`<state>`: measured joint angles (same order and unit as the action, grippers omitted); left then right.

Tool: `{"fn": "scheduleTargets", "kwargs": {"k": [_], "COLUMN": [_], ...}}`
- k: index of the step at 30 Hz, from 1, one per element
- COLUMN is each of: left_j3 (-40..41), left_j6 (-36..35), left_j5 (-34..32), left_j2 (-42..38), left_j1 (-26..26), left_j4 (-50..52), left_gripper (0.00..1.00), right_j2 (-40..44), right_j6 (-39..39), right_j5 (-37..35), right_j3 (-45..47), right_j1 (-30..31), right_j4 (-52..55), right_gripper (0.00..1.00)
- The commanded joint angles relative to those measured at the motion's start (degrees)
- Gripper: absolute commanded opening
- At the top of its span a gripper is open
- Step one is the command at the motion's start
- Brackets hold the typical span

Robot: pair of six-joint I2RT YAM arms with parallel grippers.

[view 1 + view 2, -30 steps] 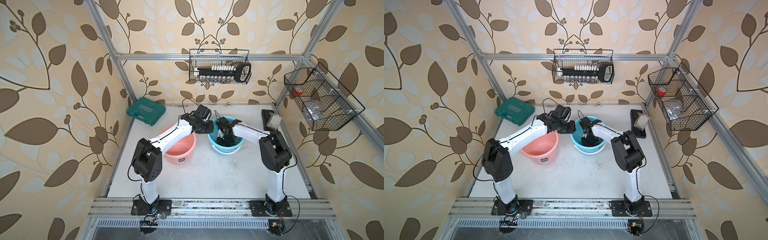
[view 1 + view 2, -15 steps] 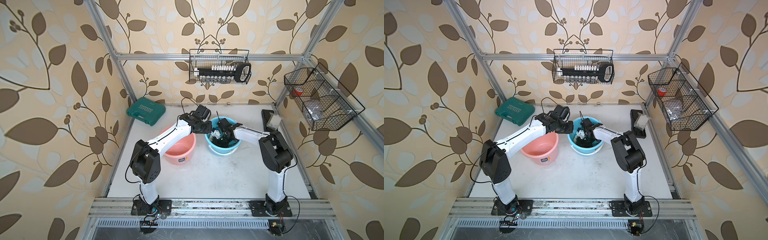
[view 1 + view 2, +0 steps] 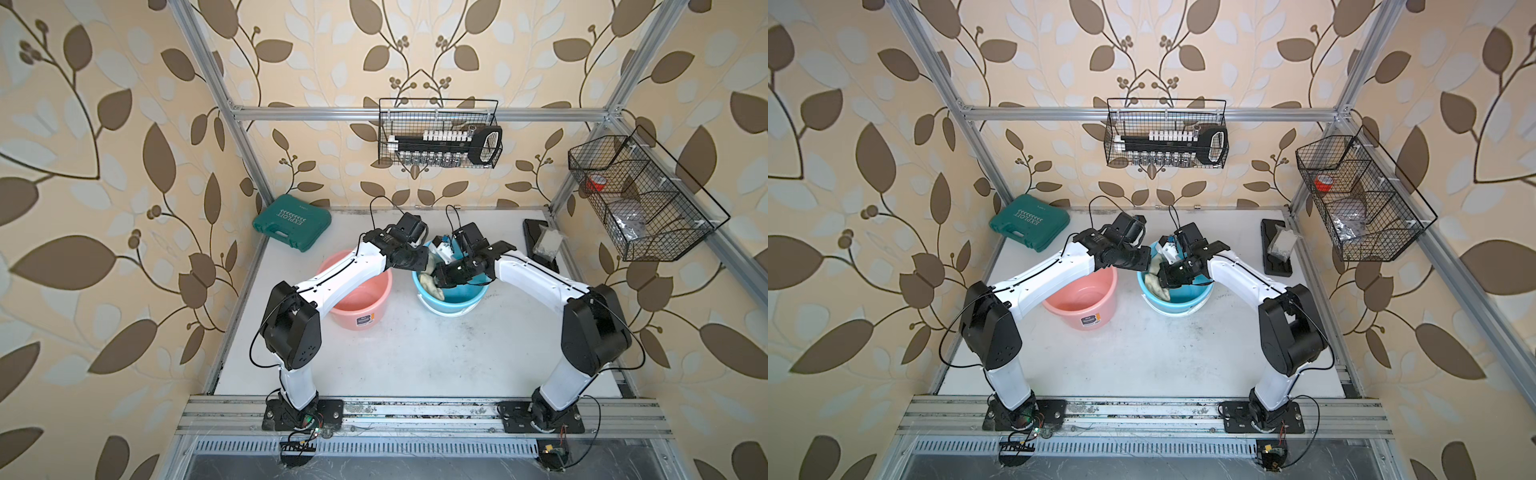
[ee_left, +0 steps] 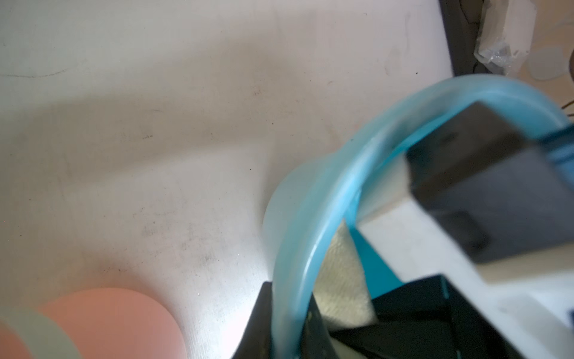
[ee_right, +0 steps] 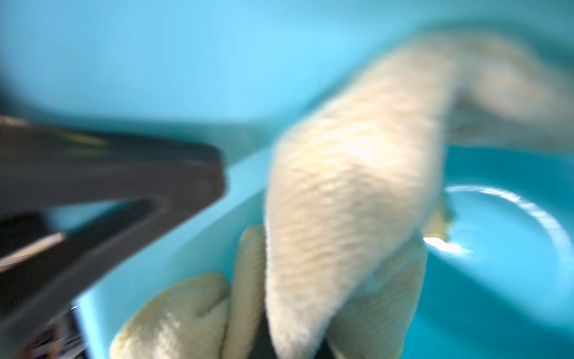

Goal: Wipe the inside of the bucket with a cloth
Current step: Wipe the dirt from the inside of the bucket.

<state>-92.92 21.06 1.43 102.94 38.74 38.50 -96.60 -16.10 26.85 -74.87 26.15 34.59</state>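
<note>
The blue bucket stands mid-table in both top views. My left gripper is shut on its left rim, one finger outside and one inside. Reaching down inside the bucket, my right gripper is shut on the pale-yellow cloth. The cloth bunches over the right jaws and lies against the inner wall near the left gripper's inner finger. The right wrist view is blurred.
A pink bucket stands just left of the blue one, under my left arm. A green tool case lies at the back left, a black tray with a bag at the back right. Wire baskets hang on the walls.
My right gripper has swept the cloth across the inside of the bucket toward its left wall. The left gripper has kept its hold on the rim, and the bucket has shifted slightly.
</note>
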Motion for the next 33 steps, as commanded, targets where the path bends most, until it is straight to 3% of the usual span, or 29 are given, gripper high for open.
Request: {"fn": "scheduleTargets", "kwargs": {"k": [1, 6, 10, 19, 27, 33], "left_j3": [-2.80, -4.06, -3.19, 2.90, 6.52, 7.67], "left_j6": [-1.81, -0.80, -3.56, -11.06, -8.66, -6.96], "left_j5": [1.70, 0.68, -1.90, -5.79, -3.20, -1.73], "left_j2": [0.78, 0.51, -0.35, -5.46, -7.66, -6.91], "left_j1": [1.00, 0.99, 0.99, 0.99, 1.08, 1.25], "left_j4": [3.25, 3.72, 0.60, -10.18, -11.97, -10.24], "left_gripper": [0.00, 0.00, 0.00, 0.00, 0.00, 0.00], "right_j2": [3.32, 2.95, 2.30, 3.66, -2.44, -8.80], "right_j6": [3.39, 5.02, 4.46, 4.84, 4.85, 2.78], "right_j5": [-17.66, -34.82, -41.37, -44.06, -48.35, -47.66], "right_j3": [0.43, 0.09, 0.00, 1.86, -1.09, -4.96], "right_j1": [0.88, 3.73, 5.74, 6.19, 6.27, 6.19], "right_j4": [5.36, 9.60, 10.69, 10.15, 11.10, 11.28], "right_gripper": [0.00, 0.00, 0.00, 0.00, 0.00, 0.00]}}
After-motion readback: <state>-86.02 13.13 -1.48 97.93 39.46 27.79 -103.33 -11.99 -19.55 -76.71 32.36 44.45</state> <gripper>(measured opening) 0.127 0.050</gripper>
